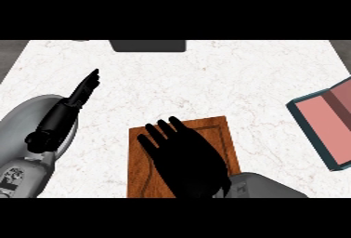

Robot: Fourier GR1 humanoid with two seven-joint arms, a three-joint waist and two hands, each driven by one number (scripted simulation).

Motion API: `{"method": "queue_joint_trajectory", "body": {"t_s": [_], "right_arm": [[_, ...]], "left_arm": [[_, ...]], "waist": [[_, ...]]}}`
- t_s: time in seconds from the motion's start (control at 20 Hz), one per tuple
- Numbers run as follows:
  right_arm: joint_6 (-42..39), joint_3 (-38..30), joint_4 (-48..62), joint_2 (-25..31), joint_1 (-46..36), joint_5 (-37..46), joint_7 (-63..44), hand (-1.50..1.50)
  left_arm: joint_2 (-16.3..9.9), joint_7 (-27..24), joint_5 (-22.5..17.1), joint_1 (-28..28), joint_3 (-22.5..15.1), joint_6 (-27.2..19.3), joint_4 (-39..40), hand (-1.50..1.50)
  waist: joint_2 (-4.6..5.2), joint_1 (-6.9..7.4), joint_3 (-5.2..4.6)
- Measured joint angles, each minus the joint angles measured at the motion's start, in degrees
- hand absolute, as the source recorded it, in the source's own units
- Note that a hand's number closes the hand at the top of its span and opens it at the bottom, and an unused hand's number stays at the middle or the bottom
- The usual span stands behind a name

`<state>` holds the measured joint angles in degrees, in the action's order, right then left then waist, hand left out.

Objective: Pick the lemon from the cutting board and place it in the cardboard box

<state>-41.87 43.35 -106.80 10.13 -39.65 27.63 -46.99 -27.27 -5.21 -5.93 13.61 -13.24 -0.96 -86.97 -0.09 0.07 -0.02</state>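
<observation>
White marble counter (205, 79) bears a cutting board (223, 135) under the right hand (188, 158), fingers spread open.

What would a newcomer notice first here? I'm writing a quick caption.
The right hand, black and spread open, covers the wooden cutting board at lower centre; no lemon shows. The box, pink inside with a teal rim, sits at the right edge. The left hand rests open at left.
</observation>
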Motion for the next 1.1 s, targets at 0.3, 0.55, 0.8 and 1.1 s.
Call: {"method": "queue_joint_trajectory", "body": {"t_s": [0.3, 0.55, 0.8, 1.1], "right_arm": [[-0.3, 1.4, 1.4, -1.6, 2.8, 7.2, 1.0, -1.5], [-0.4, 1.6, 5.6, -3.8, 3.1, 12.5, 3.4, -1.5], [1.3, 1.3, 10.3, -3.5, 4.3, 18.0, 7.8, -1.5], [3.3, 0.5, 13.9, -4.1, 6.3, 22.7, 13.4, -1.5]], "left_arm": [[0.5, 1.9, 0.6, -0.3, 2.2, 2.1, -2.1, 0.0], [1.9, -0.8, 2.1, -0.6, 3.9, 4.1, 0.6, 0.0], [3.9, -0.4, 3.7, -1.0, 4.6, 4.4, 0.2, 0.0], [5.8, 0.7, 5.7, 0.2, 5.9, 5.5, 0.6, 0.0]], "waist": [[0.02, 0.04, 0.01], [0.08, 0.07, 0.02], [0.1, 0.13, 0.01], [0.1, 0.05, 0.02]]}}
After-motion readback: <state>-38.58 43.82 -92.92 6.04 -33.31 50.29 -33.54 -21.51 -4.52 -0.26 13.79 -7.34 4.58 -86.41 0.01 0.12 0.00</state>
